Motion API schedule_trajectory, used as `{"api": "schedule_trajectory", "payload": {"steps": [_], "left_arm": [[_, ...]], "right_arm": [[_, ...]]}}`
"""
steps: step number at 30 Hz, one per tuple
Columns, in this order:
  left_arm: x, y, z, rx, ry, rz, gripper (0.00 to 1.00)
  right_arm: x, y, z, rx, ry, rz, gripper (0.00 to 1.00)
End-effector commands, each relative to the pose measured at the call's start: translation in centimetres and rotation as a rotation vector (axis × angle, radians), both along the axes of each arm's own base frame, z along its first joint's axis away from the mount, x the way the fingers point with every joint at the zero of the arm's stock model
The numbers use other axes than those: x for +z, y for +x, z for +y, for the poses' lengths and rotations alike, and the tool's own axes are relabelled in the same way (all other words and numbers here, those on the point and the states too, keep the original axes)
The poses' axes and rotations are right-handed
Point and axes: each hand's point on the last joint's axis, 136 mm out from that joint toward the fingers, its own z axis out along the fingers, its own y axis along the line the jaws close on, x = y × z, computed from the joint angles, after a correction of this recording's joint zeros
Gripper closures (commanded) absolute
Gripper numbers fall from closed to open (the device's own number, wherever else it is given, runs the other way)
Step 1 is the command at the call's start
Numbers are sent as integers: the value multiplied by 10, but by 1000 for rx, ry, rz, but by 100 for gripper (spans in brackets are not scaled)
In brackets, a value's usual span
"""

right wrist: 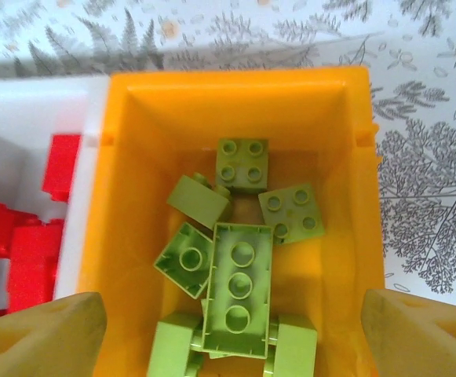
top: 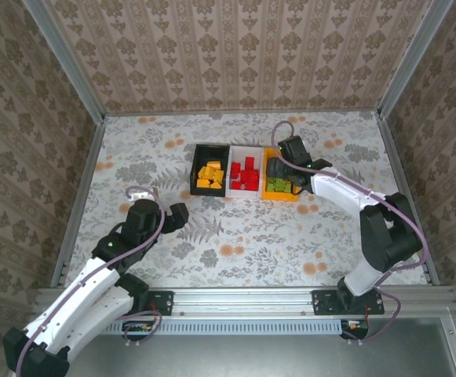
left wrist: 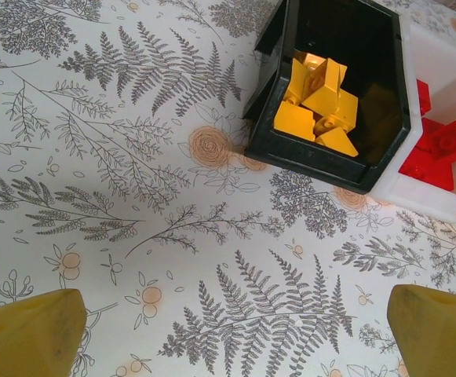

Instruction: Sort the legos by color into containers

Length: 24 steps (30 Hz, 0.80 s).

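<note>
Three joined bins (top: 229, 149) on the surface (top: 251, 236): yellow bricks (top: 210, 175) in the black bin (top: 194, 169), red bricks (top: 246, 174) in the white bin (top: 247, 148), green bricks (right wrist: 239, 287) in the orange bin (right wrist: 145, 157). I see my right claw (right wrist: 228, 314) wide open above the green bricks. Left claw (left wrist: 235, 330) wide open too, near the black bin.

Three joined bins are sitting in a row toward the far edge of the table (top: 235, 243), the black bin (top: 210, 148) at the left holding orange-yellow legos (top: 209, 176), the white bin (top: 247, 149) in the middle holding red legos (top: 246, 174), and the orange-yellow bin (right wrist: 235, 102) at the right holding jumbled light-green legos (right wrist: 238, 287).
</note>
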Motion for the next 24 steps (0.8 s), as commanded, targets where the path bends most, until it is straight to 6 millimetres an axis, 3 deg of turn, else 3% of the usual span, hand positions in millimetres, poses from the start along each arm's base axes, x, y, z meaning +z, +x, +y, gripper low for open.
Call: {"api": "schedule_trajectory", "payload": {"steps": [1,4,7,14,17,19,24], "left_arm": [[26,13,6,29,31,-72,0],[37,27,15,93,90,-118,0],[46,45,22,121,205,-183,0],[63,101,40,193,511,-315,0],[65,128,63,220,594,-304,0],[53,143,86,240,619,-245,0],[-12,163,141,317,593,-42,0]], "right_arm": [[57,-2,0,0,51,-169,11],[80,-17,0,11,99,-252,8],[89,-32,0,16,132,-298,0],[74,-48,-29,-147,117,-299,0],[76,-51,-37,-166,98,-342,0],[79,-52,-39,-155,74,-355,0],[77,-50,-47,-160,30,-357,0]]}}
